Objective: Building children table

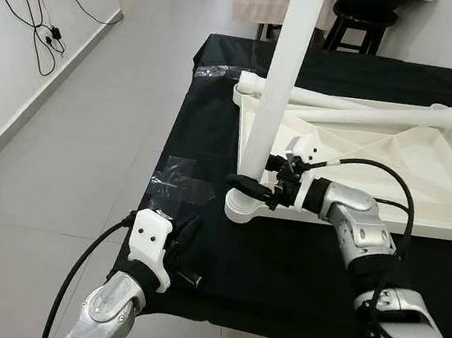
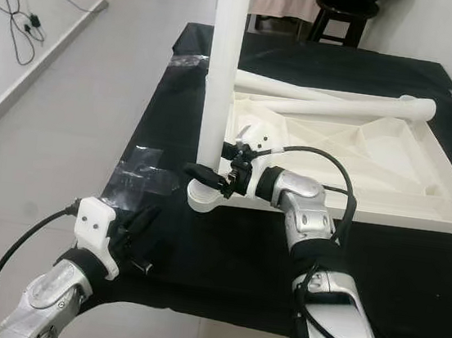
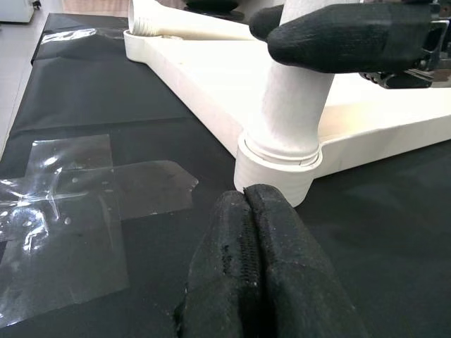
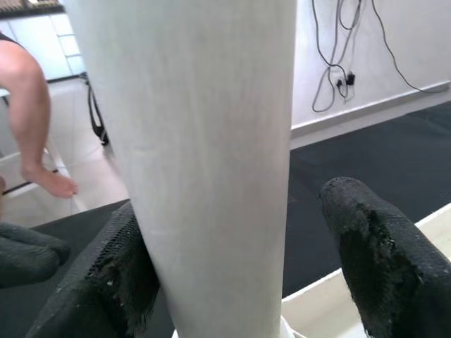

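- No brand, label or writing can be read anywhere in the scene.
- A white plastic table top (image 1: 375,167) lies upside down on a black cloth (image 1: 214,134) that covers a work surface. Moulded ribs cross its underside in triangles.
- At the corner nearest the robot, about 9 o'clock on the table top, a round socket (image 3: 275,165) holds an upright table leg (image 1: 282,85). The leg is a smooth, matte white tube that rises out of the top of the head views.
- Two loose table legs (image 1: 365,112), also white tubes, lie across the far edge of the table top at about 12 o'clock.
- The right gripper (image 1: 258,189) reaches in from 3 o'clock, low on the upright leg just above the socket. Its two black padded fingers (image 4: 380,260) sit one on each side of the tube. The wrist view shows one finger against the leg and a gap at the other, so a firm hold cannot be told.
- The left gripper (image 3: 246,271) rests at the near edge of the cloth, at about 7 o'clock from the socket. Its two fingers are pressed together and hold nothing.
- Crossed strips of clear glossy tape (image 1: 177,181) lie on the cloth beside it.
- Black cables (image 1: 32,5) hang on the white wall at 10 o'clock.
- A person's bare leg and foot (image 4: 35,134) show on pale floor tiles in the right wrist view.
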You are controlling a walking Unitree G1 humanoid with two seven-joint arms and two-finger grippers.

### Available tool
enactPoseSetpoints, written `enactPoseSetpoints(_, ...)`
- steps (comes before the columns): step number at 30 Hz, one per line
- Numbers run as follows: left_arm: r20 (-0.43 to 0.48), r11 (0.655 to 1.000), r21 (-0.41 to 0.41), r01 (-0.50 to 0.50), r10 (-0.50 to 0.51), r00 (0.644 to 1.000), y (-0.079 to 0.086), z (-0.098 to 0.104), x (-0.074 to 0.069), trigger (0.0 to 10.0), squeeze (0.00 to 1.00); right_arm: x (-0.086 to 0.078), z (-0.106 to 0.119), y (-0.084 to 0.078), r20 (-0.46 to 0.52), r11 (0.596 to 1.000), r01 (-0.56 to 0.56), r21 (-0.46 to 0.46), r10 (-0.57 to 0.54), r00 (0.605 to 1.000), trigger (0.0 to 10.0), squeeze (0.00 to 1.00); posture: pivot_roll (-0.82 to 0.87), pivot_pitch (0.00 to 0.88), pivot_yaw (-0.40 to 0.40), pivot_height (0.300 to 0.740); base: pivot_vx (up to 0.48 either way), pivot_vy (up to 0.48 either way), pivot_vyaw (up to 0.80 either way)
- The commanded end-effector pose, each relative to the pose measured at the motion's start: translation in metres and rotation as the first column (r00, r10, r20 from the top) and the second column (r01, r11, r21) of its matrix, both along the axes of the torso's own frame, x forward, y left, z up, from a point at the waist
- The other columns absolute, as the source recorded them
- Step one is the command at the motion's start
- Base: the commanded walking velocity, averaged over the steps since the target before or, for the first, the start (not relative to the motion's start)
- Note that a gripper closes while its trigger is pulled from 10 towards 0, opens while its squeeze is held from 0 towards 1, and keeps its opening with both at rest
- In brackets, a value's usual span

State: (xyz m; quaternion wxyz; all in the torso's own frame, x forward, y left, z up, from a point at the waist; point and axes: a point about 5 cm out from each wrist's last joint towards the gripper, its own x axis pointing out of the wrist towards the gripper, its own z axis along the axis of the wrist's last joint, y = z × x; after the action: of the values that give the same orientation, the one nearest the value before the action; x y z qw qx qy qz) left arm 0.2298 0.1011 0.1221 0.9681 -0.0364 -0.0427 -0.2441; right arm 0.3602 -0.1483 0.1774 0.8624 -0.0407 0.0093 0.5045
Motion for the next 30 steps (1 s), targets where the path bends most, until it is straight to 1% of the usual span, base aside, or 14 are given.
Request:
enactPoseSetpoints(1, -0.011, 1.000, 0.006, -0.008, 0.008, 1.000, 0.001, -0.004, -0.002, 10.0, 0.00, 0.001, 0.001, -0.004, 0.009, 1.000, 0.003, 0.016, -0.003, 1.000, 7.9, 0.00, 0.10, 0.108, -0.033, 0.740, 0.000, 0.000, 0.00)
enactPoseSetpoints(2, -0.012, 1.000, 0.006, -0.008, 0.008, 1.000, 0.001, -0.005, -0.002, 10.0, 0.00, 0.000, 0.001, -0.004, 0.009, 1.000, -0.004, 0.021, 0.004, 1.000, 0.0, 0.00, 0.09, 0.106, -0.030, 0.740, 0.000, 0.000, 0.00)
enactPoseSetpoints(14, -0.016, 1.000, 0.007, -0.003, 0.003, 1.000, 0.002, -0.005, -0.002, 10.0, 0.00, 0.001, -0.003, -0.008, 0.025, 0.999, -0.006, 0.035, 0.005, 1.000, 0.0, 0.00, 0.08, 0.106, -0.022, 0.740, 0.000, 0.000, 0.00)
enactPoseSetpoints(16, -0.016, 1.000, 0.007, -0.004, 0.004, 1.000, 0.002, -0.005, -0.002, 10.0, 0.00, -0.001, -0.005, -0.009, 0.034, 0.999, 0.027, 0.032, -0.028, 0.999, 0.0, 0.00, 0.08, 0.110, -0.024, 0.740, 0.000, 0.000, 0.00)
enactPoseSetpoints(18, -0.014, 1.000, 0.006, -0.007, 0.007, 1.000, 0.004, -0.004, -0.002, 10.0, 0.00, -0.009, -0.023, -0.003, 0.029, 0.988, 0.157, 0.010, -0.157, 0.987, 0.0, 0.00, 0.07, 0.118, -0.028, 0.740, 0.000, 0.000, 0.00)
enactPoseSetpoints(20, -0.013, 1.000, 0.006, -0.011, 0.011, 1.000, 0.006, -0.003, -0.002, 10.0, 0.00, -0.015, -0.042, 0.004, 0.041, 0.923, 0.381, -0.052, -0.379, 0.924, 0.0, 0.00, 0.06, 0.123, -0.027, 0.740, 0.000, 0.000, 0.00)
enactPoseSetpoints(21, -0.013, 1.000, 0.006, -0.011, 0.011, 1.000, 0.006, -0.003, -0.002, 10.0, 0.00, -0.015, -0.042, 0.004, 0.041, 0.923, 0.381, -0.052, -0.379, 0.924, 0.0, 0.00, 0.06, 0.123, -0.027, 0.740, 0.000, 0.000, 0.00)
enactPoseSetpoints(22, -0.013, 1.000, 0.007, -0.012, 0.012, 1.000, 0.007, -0.003, -0.002, 10.0, 0.00, -0.029, -0.055, 0.011, -0.021, 0.815, 0.579, -0.026, -0.580, 0.815, 0.0, 0.00, 0.05, 0.130, -0.019, 0.740, 0.000, 0.000, 0.00)
enactPoseSetpoints(23, -0.013, 1.000, 0.007, -0.012, 0.012, 1.000, 0.007, -0.003, -0.002, 10.0, 0.00, -0.029, -0.055, 0.011, -0.021, 0.815, 0.579, -0.026, -0.580, 0.815, 0.0, 0.00, 0.05, 0.130, -0.019, 0.740, 0.000, 0.000, 0.00)
enactPoseSetpoints(24, -0.013, 1.000, 0.007, -0.012, 0.012, 1.000, 0.007, -0.003, -0.002, 10.0, 0.00, -0.042, -0.063, 0.010, -0.074, 0.701, 0.713, -0.025, -0.712, 0.698, 0.0, 0.00, 0.05, 0.130, -0.019, 0.740, 0.000, 0.000, 0.00)
enactPoseSetpoints(25, -0.013, 1.000, 0.007, -0.010, 0.010, 1.000, 0.008, -0.003, -0.002, 10.0, 0.00, -0.056, -0.065, 0.024, -0.052, 0.696, 0.717, -0.042, -0.718, 0.694, 0.0, 0.00, 0.05, 0.132, -0.012, 0.740, 0.000, 0.000, 0.00)
enactPoseSetpoints(26, -0.013, 1.000, 0.007, -0.010, 0.010, 1.000, 0.008, -0.003, -0.002, 10.0, 0.00, -0.056, -0.065, 0.024, -0.052, 0.696, 0.717, -0.042, -0.718, 0.694, 0.0, 0.00, 0.05, 0.132, -0.012, 0.740, 0.000, 0.000, 0.00)
enactPoseSetpoints(28, -0.015, 1.000, 0.008, -0.004, 0.004, 1.000, 0.008, -0.003, 0.000, 10.0, 0.00, -0.057, -0.058, 0.043, 0.012, 0.755, 0.655, -0.039, -0.655, 0.755, 0.0, 0.00, 0.04, 0.121, -0.013, 0.740, 0.000, 0.000, 0.00)
enactPoseSetpoints(30, -0.015, 1.000, 0.008, -0.004, 0.004, 1.000, 0.008, -0.003, 0.000, 10.0, 0.00, -0.057, -0.058, 0.043, 0.012, 0.755, 0.655, -0.039, -0.655, 0.755, 0.0, 0.00, 0.04, 0.121, -0.013, 0.740, 0.000, 0.000, 0.00)
